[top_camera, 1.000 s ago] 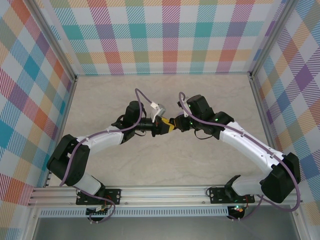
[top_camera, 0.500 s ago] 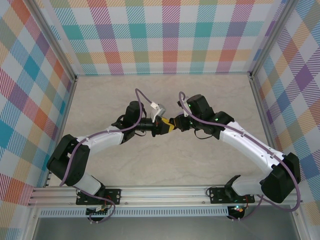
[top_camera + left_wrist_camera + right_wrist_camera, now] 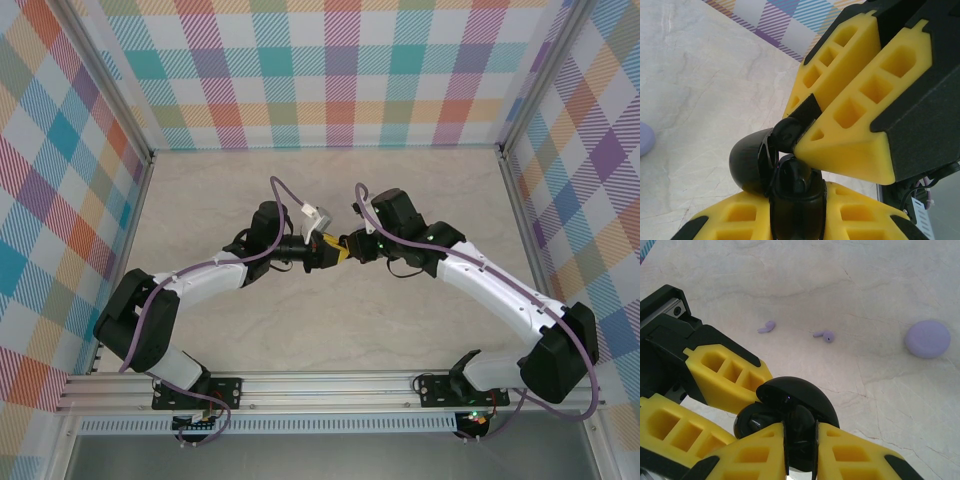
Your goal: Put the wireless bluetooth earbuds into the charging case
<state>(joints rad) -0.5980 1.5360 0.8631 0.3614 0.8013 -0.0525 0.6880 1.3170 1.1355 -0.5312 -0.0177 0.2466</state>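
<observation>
My two grippers meet above the middle of the table. The left gripper (image 3: 322, 251) (image 3: 797, 212) is shut on the base of a black charging case (image 3: 797, 200) (image 3: 751, 422), whose domed lid (image 3: 747, 162) (image 3: 795, 392) stands open. The right gripper (image 3: 348, 247) (image 3: 800, 440) is shut on a black earbud (image 3: 801, 432) (image 3: 789, 133) and holds it at the mouth of the case, touching it. Two lilac earbuds (image 3: 767, 328) (image 3: 824, 334) lie apart on the table beyond the grippers.
A round lilac case (image 3: 927, 339) sits shut on the marble tabletop (image 3: 230, 190) to the right of the lilac buds; a lilac edge (image 3: 645, 140) shows at the left of the left wrist view. Checked walls enclose the table on three sides.
The right arm has edged a little to the left towards the case. Both grips are unchanged.
</observation>
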